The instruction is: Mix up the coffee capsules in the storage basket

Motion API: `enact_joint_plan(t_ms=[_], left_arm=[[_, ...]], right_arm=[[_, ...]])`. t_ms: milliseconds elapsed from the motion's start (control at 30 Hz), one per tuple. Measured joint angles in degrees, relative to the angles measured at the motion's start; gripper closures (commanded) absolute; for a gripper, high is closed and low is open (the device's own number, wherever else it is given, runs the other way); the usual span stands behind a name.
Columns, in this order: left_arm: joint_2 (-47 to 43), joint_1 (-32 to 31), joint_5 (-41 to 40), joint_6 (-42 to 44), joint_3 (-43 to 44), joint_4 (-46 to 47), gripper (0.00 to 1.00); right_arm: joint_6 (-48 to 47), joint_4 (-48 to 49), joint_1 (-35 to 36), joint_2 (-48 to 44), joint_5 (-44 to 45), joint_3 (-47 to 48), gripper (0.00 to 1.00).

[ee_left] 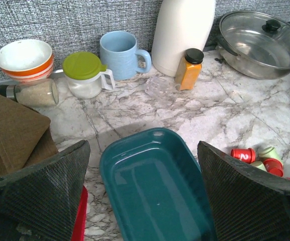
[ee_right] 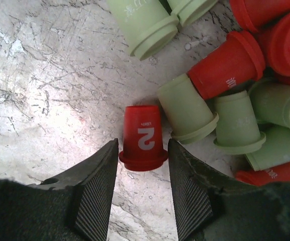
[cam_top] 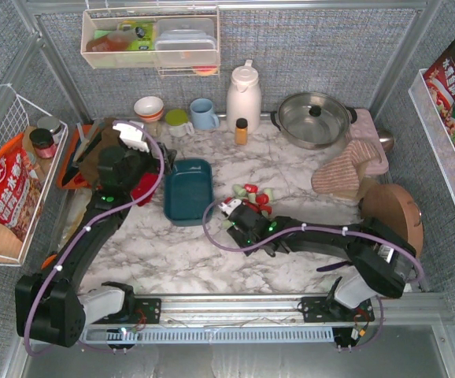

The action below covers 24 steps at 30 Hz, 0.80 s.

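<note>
The dark teal storage basket (cam_top: 188,189) (ee_left: 155,196) lies empty at the left centre of the marble table. My left gripper (ee_left: 142,146) hangs open near its far left corner. The coffee capsules (cam_top: 253,194) (ee_left: 259,158), red and pale green, lie in a loose heap on the table to the right of the basket. My right gripper (ee_right: 142,150) (cam_top: 235,208) is down at the heap's left edge. Its fingertips press on both sides of the rim of a red capsule (ee_right: 142,136) marked 2, which lies on the marble. Green capsules (ee_right: 187,108) lie just beside it.
Along the back wall stand a striped bowl (ee_left: 23,59), a green-lidded cup (ee_left: 85,74), a blue mug (ee_left: 120,54), a white jug (ee_left: 182,35), a black-capped bottle (ee_left: 189,69) and a lidded steel pan (cam_top: 314,118). A striped mitt (cam_top: 345,169) and a wooden board (cam_top: 393,213) lie at the right.
</note>
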Motion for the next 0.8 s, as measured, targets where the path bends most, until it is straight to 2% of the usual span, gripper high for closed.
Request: enact_joint_plan(t_ms=[267, 500, 667, 800], left_arm=[[0.37, -0.70, -0.79, 0.31, 0.09, -0.13, 0.04], [0.59, -1.29, -0.79, 0.55, 0.42, -0.37, 0.04], [1.05, -1.79, 0.13, 0.66, 0.26, -0.13, 0.07], [1.79, -2.45, 4.02, 1.09, -0.96, 0.76, 0.08]], right_arm=[[-1.95, -1.92, -0.31, 4.02, -1.84, 3.58, 0.61], [-2.80, -2.27, -0.31, 3.93, -2.29, 3.82, 0.69], [-4.37, -1.60, -0.35, -2.47, -2.51, 1.79, 0.69], [-7.50, 3.74, -0.35, -9.77, -1.60, -0.24, 0.70]])
